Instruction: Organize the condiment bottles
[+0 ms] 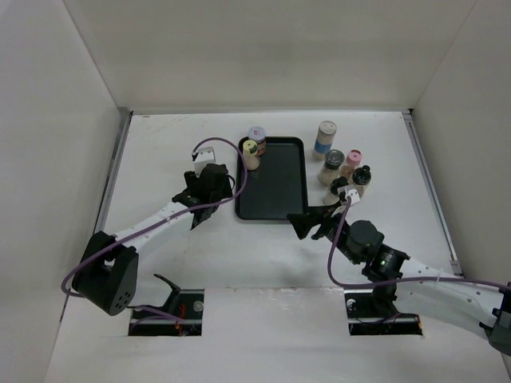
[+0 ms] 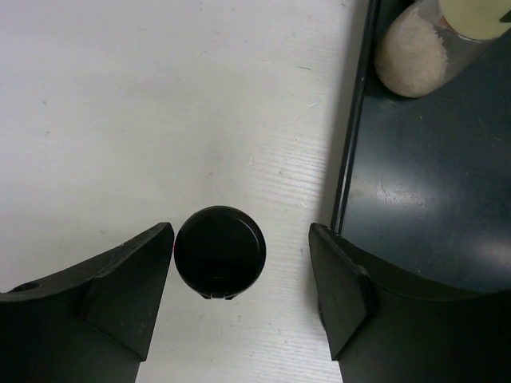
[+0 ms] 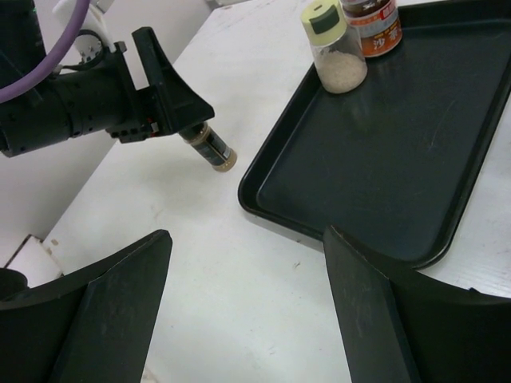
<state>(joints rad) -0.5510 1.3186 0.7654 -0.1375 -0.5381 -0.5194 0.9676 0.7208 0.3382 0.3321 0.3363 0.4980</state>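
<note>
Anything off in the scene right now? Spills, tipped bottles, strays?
No spills, nothing tipped. One stray: a black-capped bottle stands alone left of the tray, apart from the other bottles. It sits between the fingers of the open left gripper, off-centre toward one finger.

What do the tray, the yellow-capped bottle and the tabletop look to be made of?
Tray: dark, smooth, semi-gloss, with faint scratches and soft reflections; probably plastic, possibly coated metal.
Yellow-capped bottle: clear body showing pale grains, so glass or clear plastic; the cap looks like matte plastic.
Tabletop: white, matte, with fine parallel grain lines; likely painted wood or laminate.
</note>
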